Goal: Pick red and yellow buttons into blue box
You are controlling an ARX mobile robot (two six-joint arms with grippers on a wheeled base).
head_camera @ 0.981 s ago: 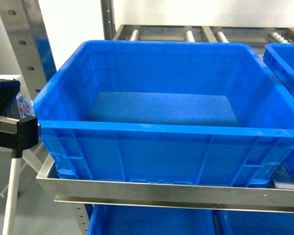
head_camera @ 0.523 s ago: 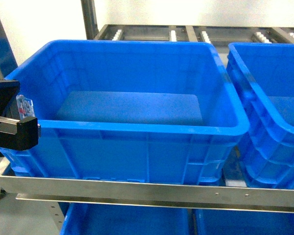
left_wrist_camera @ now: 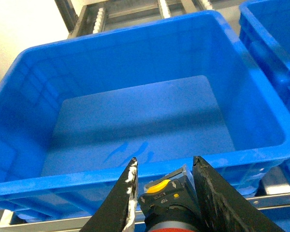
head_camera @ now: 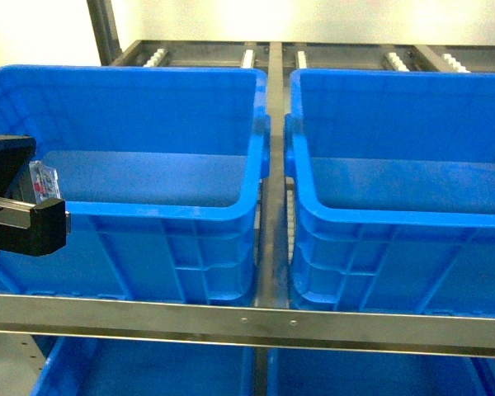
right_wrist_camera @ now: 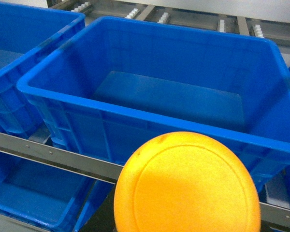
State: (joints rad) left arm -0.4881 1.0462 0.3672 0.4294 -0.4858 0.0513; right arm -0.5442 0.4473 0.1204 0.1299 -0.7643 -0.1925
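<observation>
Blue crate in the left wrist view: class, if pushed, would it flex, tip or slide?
The blue crate probably stays stiff: thick rolled rim, ribbed walls. Tipping seems unlikely given its wide flat floor. It might slide easily if rollers like those behind run beneath it.

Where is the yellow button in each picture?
Head: not in it.
Left wrist: not in it. The switch between the jaws shows red at its bottom edge, so it looks like the red button.
Right wrist: the yellow button fills the bottom middle, very close up.
Shared landmark: the left blue crate is on the left in head, in the middle in left wrist and in the top-left corner in right wrist.
</observation>
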